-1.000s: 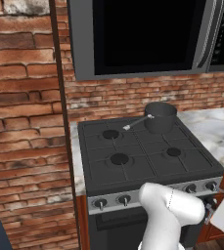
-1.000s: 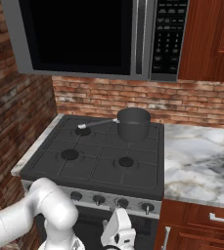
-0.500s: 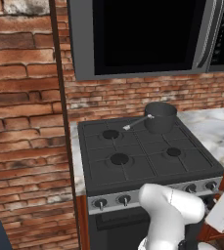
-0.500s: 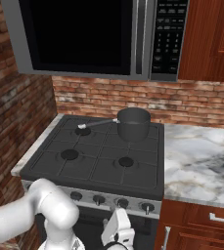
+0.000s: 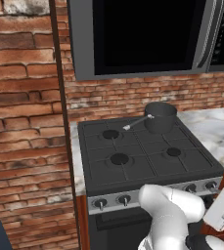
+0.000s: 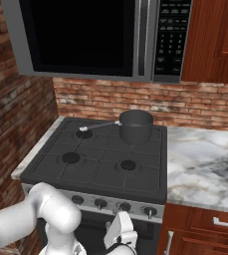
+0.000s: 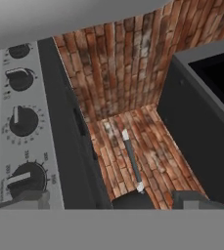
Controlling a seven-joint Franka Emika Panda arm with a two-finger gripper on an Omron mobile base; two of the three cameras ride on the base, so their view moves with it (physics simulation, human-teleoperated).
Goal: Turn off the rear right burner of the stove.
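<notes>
The rear right burner (image 6: 135,130) sits at the stove's (image 6: 100,169) back-right corner, under a dark pot (image 6: 136,126), so the burner cap is mostly hidden. Nothing looks done yet: the gripper (image 7: 106,199) hangs low in front of the knob strip (image 7: 20,136), touching no knob (can't tell if its fingers are spread or closed). Reaching and turning the right knob is still left. Marble counter (image 6: 205,159) to the right, microwave (image 6: 90,40) above, brick wall (image 6: 125,102) behind.

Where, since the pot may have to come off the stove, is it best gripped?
By the handle: a long thin bar sticking out level from the left of the pot, over the rear left burner. Come from above, jaws across it; the round body looks too wide.
</notes>
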